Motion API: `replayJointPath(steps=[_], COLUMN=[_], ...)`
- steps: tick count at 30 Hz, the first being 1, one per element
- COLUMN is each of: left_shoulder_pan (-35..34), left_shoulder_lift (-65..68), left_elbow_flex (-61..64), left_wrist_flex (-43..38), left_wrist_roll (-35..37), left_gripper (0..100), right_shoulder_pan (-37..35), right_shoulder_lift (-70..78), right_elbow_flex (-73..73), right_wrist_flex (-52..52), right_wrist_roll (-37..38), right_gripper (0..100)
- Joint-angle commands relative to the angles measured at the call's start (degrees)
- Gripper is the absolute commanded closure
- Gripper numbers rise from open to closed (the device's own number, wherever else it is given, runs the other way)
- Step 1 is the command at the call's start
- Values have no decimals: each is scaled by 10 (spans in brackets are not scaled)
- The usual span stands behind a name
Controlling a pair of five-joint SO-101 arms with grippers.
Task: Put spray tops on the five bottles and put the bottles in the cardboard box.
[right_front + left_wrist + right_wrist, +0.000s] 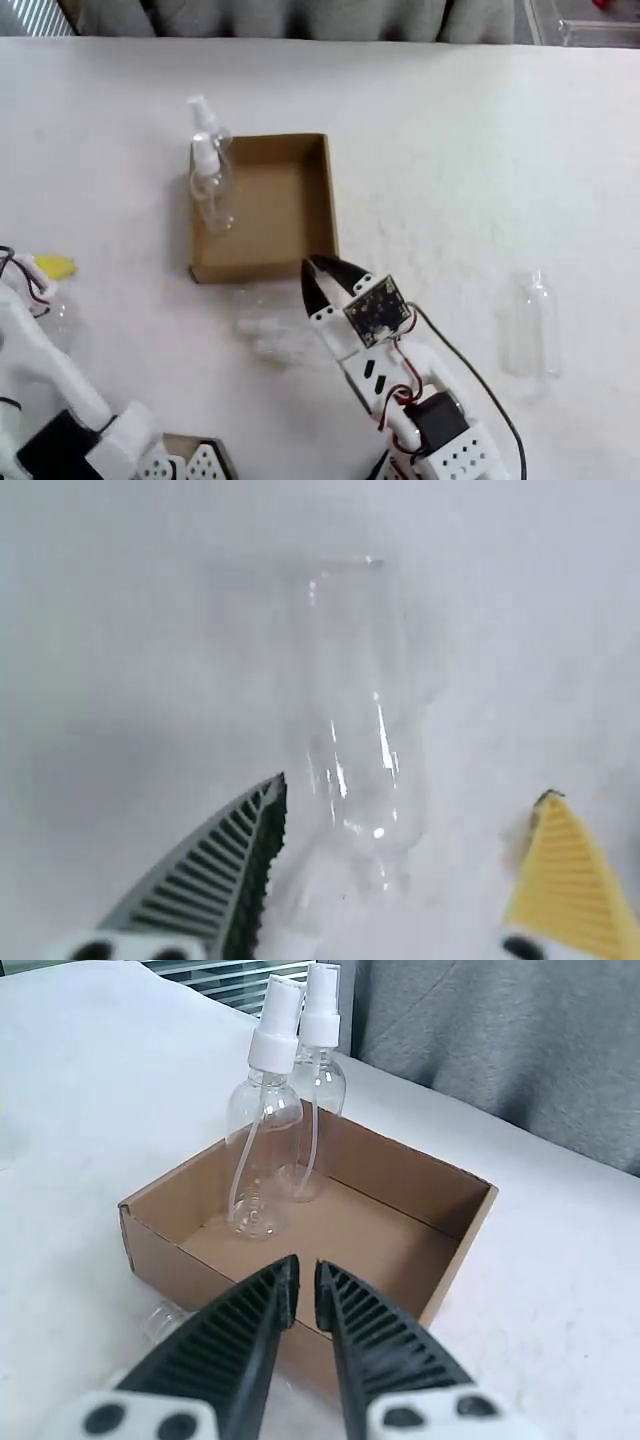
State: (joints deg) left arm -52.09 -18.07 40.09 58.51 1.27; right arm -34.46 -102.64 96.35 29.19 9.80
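- The left gripper [414,789] is held wide open and empty; a clear bottle [350,700] lies between its fingertips [262,815].
- The jaws are best centred on the bottle body before closing, since smooth plastic may slip.
- The right gripper [305,1268], nearly shut and empty, is positioned at the rim of the cardboard box [400,1175]; two topped bottles [262,1150] stand inside.

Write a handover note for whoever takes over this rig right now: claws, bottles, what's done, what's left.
Left claw: open, straddling a clear bottle on the table, not gripping it.
Right claw: shut, empty, by the cardboard box.
Done: two capped bottles stand in the box.
Left: the clear bottle, a bare bottle lying apart on the table, and clear pieces in front of the box, hard to identify, all need tops and boxing.
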Motion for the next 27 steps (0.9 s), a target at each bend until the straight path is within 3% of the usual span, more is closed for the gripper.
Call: replayJointPath(steps=[1, 9, 14, 18, 21, 27], left_shoulder_pan=[0, -83, -124, -113, -93, -65], left_shoulder_lift=[-46, -49, -45, -46, -46, -49], left_elbow_flex=[-5, 2, 98, 184, 215, 251], left_wrist_flex=[91, 197, 89, -8, -18, -27], left_wrist_roll=[-77, -185, -208, -203, -200, -200], left_gripper=[646, 646, 654, 798, 878, 856], right_shoulder_pan=[6, 7, 5, 4, 4, 7], right_shoulder_lift=[-4, -4, -4, -4, -4, -4], right_elbow_flex=[4, 4, 4, 4, 4, 4], right_wrist_flex=[-2, -3, -3, -3, -1, -1], right_wrist_roll=[7, 7, 7, 7, 7, 7], right_gripper=[984, 984, 984, 984, 984, 984])
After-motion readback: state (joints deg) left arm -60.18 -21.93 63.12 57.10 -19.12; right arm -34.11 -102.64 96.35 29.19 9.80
